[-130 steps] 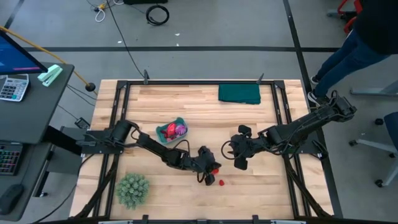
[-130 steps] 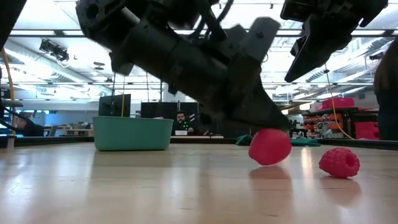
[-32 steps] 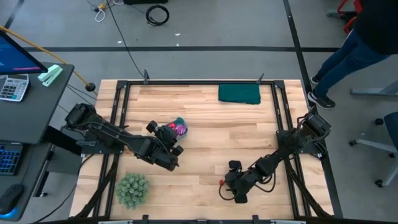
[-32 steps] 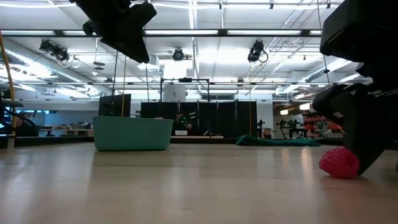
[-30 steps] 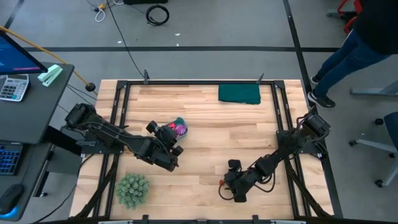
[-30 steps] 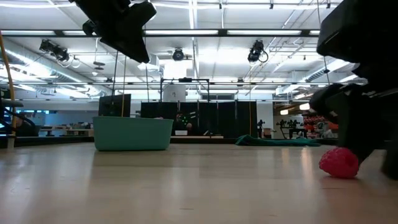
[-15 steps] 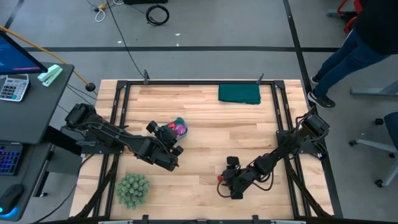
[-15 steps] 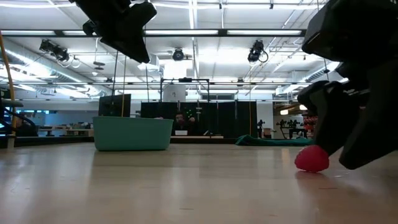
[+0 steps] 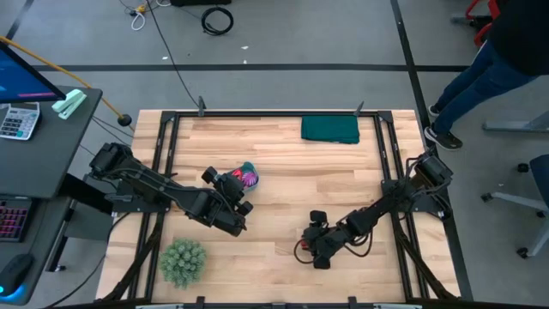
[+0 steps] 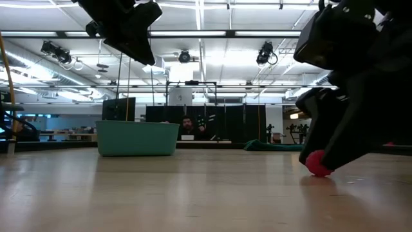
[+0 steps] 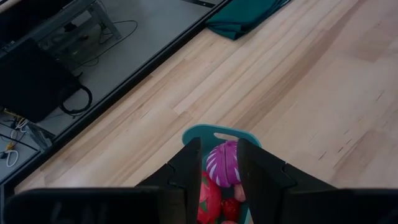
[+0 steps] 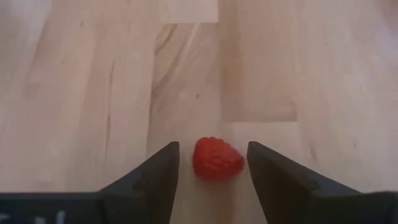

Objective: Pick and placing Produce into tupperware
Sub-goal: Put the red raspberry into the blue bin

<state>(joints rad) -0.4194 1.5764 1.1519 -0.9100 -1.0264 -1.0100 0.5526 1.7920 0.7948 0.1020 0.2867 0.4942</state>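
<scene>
A red toy raspberry (image 12: 216, 159) lies on the wood near the table's near edge. My right gripper (image 12: 213, 163) is open and low over the table, with one finger on each side of the berry. In the low view the berry (image 10: 316, 163) shows at the dark finger's foot. My right gripper (image 9: 300, 247) points toward the table's left. The teal tupperware (image 9: 247, 170) holds the magenta spiky piece (image 11: 222, 163) and red produce (image 11: 210, 198). My left gripper (image 11: 217, 148) hovers open above the tupperware (image 10: 137, 138) and holds nothing. My right gripper's open fingers flank the raspberry, coming low from the table's right. One finger (image 12: 264, 167) stands right against the berry's side (image 12: 240, 163); I cannot tell whether it touches. The berry rests on the table.
A fuzzy green ball plant (image 9: 183, 262) sits at the near left corner. A dark green folded cloth (image 9: 330, 129) lies at the far edge. A person (image 9: 493, 60) stands beyond the table's right side. Black frame rails (image 9: 386, 154) run along the table's sides.
My right gripper has moved down, toward the near edge and slightly toward the table's left, staying open. The raspberry has shifted leftward along the table with it and turned about.
</scene>
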